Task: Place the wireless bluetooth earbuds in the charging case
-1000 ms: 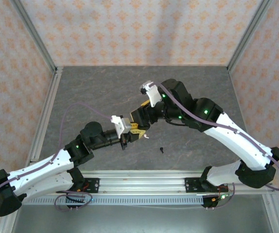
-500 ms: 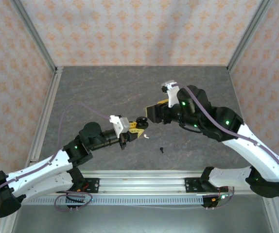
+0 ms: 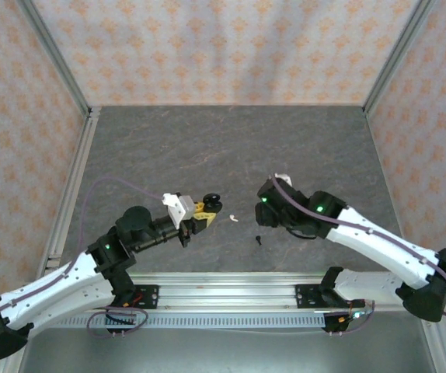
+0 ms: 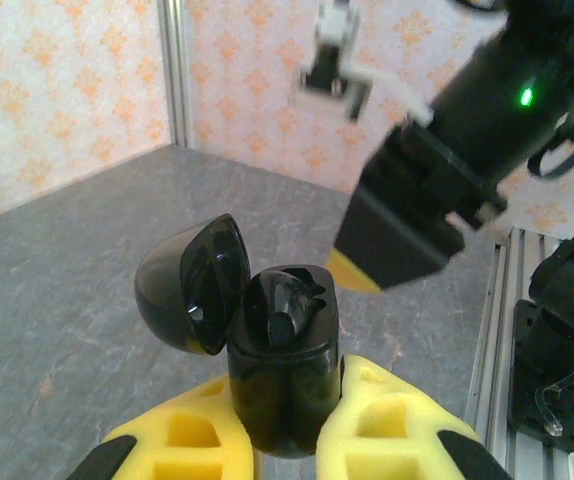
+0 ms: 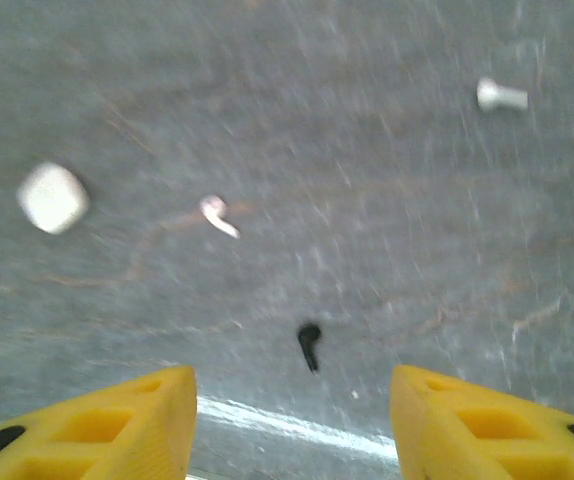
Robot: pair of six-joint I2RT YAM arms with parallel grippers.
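My left gripper stayed clenched on the black charging case, its lid tipped open and one socket seemingly filled. My right gripper had just swung away from that case and come down partway toward the table, jaws apart and empty. I judged the next fetch begun. The black earbud lay on the table just ahead, centred between my fingers. A white earbud lay beyond it, a second white earbud farther still.
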